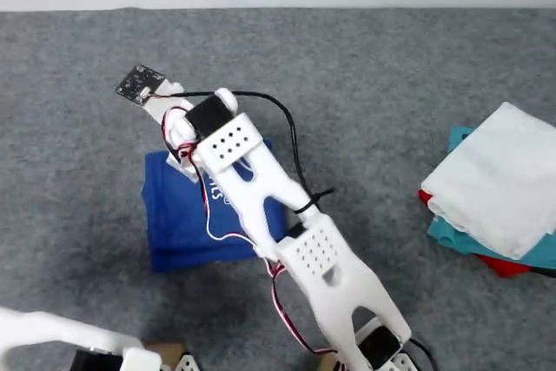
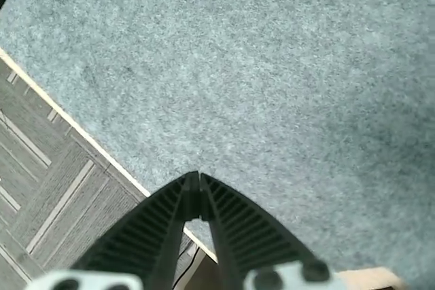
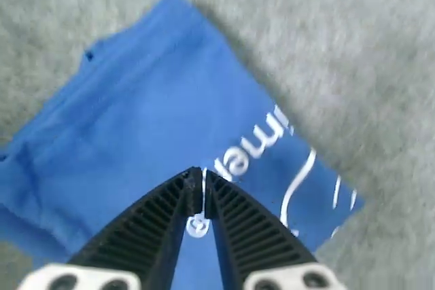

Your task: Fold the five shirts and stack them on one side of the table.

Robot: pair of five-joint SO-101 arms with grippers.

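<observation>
A folded blue shirt with white print lies flat on the grey mat, left of centre. My right arm reaches from the near edge across it. My right gripper hovers over the blue shirt with its fingers shut and nothing between them. At the right edge a folded white shirt tops a stack, with a teal shirt and a red shirt beneath it. My left gripper is shut and empty above bare mat by the table's edge.
The grey mat covers the table. My left arm's base sits at the near left corner. In the left wrist view the table's wooden edge runs diagonally, with patterned floor beyond it.
</observation>
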